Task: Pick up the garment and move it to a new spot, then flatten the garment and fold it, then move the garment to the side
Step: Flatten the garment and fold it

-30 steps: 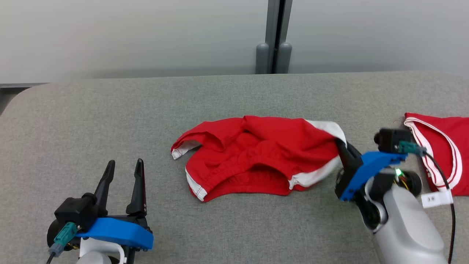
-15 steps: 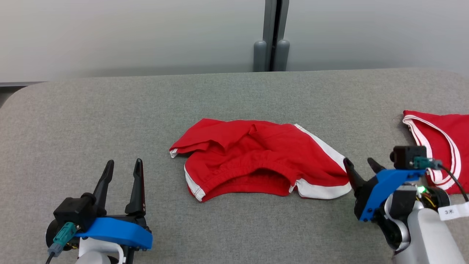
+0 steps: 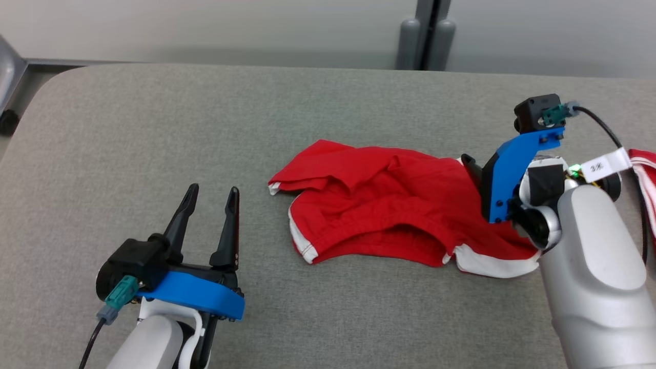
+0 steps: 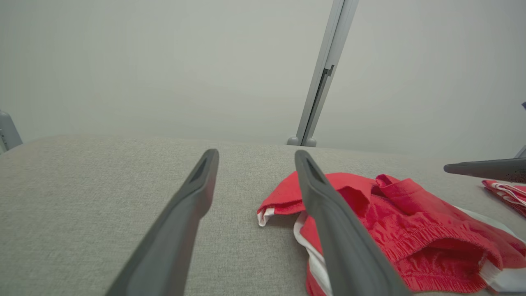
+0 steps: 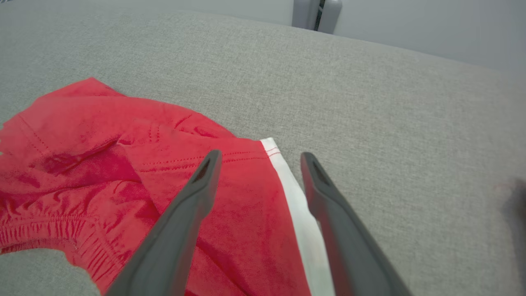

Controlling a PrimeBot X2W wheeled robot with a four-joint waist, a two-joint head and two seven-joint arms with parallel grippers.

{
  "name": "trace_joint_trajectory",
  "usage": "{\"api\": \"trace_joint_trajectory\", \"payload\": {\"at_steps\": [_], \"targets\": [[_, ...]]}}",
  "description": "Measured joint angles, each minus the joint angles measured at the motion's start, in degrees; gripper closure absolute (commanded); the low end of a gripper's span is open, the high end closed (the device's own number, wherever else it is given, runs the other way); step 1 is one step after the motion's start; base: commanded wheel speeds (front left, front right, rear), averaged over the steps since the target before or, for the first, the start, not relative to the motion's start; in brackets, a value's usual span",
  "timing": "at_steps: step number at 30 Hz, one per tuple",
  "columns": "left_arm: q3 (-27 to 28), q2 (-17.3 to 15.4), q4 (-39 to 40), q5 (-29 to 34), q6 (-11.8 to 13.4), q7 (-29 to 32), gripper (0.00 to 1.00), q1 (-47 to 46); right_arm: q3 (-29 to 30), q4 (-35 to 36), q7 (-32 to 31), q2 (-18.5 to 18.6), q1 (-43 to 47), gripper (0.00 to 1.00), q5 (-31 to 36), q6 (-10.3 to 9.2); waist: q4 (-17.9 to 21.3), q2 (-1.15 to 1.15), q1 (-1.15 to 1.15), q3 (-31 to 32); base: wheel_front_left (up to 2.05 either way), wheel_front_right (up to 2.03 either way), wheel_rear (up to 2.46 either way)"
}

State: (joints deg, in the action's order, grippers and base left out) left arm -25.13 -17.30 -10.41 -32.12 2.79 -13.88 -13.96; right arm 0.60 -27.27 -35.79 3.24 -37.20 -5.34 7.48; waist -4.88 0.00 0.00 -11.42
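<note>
Grey cloth tabletop [image 3: 154, 128], rumpled red garment [image 3: 389, 205] with white trim.

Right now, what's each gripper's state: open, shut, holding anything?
Left gripper: open, empty.
Right gripper: open, holding nothing, over the edge of the red shorts.

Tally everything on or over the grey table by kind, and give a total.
Red garments: 2, the red shorts and a second red garment at the head view's right edge
Robot hands: 2, the left hand and the right hand
Total: 4
</note>
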Motion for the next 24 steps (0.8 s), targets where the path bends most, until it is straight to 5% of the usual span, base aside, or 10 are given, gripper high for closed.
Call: {"api": "trace_joint_trajectory", "payload": {"at_steps": [11,12,14,24], "targets": [[-2.07,2.01,-1.70,1.13,-1.74,-0.34,0.00,-3.96,3.99,-18.58,-0.68,4.17,-8.75,0.00,3.23,-0.02,-6.85,0.00,0.00,-6.59,0.00,0.00,0.00],[-2.03,2.04,-1.91,1.13,-1.77,-0.35,0.00,-3.96,3.57,-19.20,-1.04,4.33,-9.58,0.11,3.05,-0.03,-7.12,0.00,0.00,-6.97,0.00,0.00,0.00],[-1.74,2.00,-2.29,1.13,-1.77,-0.42,0.00,-3.96,1.77,-20.23,-1.40,4.54,-10.76,1.00,1.89,-0.13,-7.15,0.00,0.00,-7.35,0.00,0.00,0.00],[0.36,1.05,-2.93,0.76,-1.31,-0.85,0.00,-3.74,-3.86,-17.27,6.75,7.42,-7.71,1.00,-7.33,0.00,-2.87,0.00,0.00,-4.40,0.00,0.00,0.00]]}}
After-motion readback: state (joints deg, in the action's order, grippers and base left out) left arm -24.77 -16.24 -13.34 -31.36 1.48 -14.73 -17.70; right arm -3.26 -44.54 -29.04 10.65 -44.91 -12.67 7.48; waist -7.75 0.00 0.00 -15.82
